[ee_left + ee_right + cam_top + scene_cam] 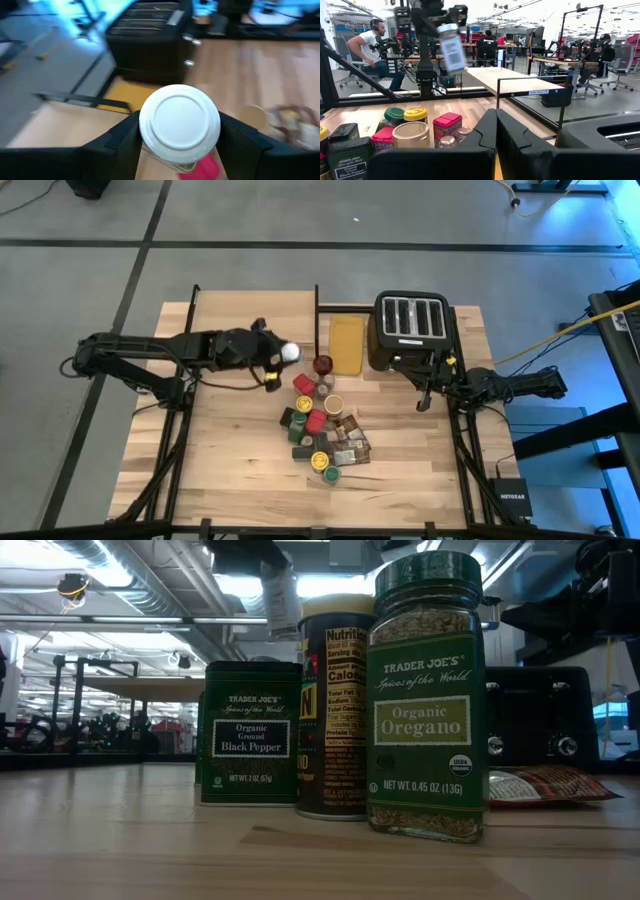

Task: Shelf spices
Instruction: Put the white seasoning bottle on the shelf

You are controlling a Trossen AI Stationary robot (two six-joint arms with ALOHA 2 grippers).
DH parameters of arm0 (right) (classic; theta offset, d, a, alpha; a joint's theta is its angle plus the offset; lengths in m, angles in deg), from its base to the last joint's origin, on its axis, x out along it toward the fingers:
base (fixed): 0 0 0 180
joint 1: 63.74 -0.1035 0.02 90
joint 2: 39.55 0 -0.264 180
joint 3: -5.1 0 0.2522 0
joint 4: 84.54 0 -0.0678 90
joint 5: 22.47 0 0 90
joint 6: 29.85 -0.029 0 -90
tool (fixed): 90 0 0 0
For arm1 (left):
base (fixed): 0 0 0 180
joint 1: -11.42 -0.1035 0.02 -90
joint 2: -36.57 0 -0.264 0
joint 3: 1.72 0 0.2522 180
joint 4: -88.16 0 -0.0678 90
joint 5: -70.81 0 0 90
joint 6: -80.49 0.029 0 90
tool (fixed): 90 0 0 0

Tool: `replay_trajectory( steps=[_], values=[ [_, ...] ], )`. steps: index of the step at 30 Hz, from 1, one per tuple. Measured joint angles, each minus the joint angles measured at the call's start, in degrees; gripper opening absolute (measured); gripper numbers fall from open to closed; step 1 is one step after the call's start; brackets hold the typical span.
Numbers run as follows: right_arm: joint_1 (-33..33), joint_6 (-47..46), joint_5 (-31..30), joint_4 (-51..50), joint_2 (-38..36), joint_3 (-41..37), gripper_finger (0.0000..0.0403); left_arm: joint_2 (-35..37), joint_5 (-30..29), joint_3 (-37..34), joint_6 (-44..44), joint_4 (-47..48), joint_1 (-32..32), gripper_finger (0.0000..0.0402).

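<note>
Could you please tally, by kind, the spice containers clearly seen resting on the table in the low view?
Green rectangular black pepper tin: 1
Round jars, namely the green-lidded glass oregano jar and the dark yellow-labelled jar: 2
Flat red-brown packet: 1
Total: 4

My right gripper (495, 131) sat closed above the tabletop (470, 107); beyond the clustered spices (395, 132), my left gripper (437, 20) held a white-lidded jar (451, 49) aloft.

Bright overhead lights, blue-tinted blurry left wrist bkgd
</note>
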Motion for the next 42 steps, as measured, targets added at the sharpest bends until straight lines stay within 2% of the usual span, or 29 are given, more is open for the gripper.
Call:
replay_trajectory(
  steps=[3,8,14,18,29,42],
  values=[
    [0.0,0.0,0.0,0.0,0.0,0.0,0.0005,0.0,-3.8,0.4,0.0,-0.7,-3.2,0.0206],
    [0.0,0.0,0.0,0.0,0.0,0.0,0.0005,-0.4,-4.5,0.4,-0.5,0.2,-10.7,0.0206],
    [0.0,0.0,0.0,-0.1,0.0,0.0,0.0005,-1.2,0.7,0.4,-3.4,0.8,-19.6,0.0206],
    [0.0,0.0,0.0,-0.5,0.0,0.0,0.0005,-2.6,1.4,0.4,-4.8,2.9,-23.2,0.0217],
    [0.0,0.0,0.0,-1.4,0.0,0.0,0.0005,-4.2,1.7,0.4,-3.5,4.2,-25.0,0.0227],
    [0.0,-0.8,-0.1,-1.4,0.0,0.0,0.0005,-4.2,2.3,0.5,-1.8,4.2,-26.2,0.0257]
  ],
)
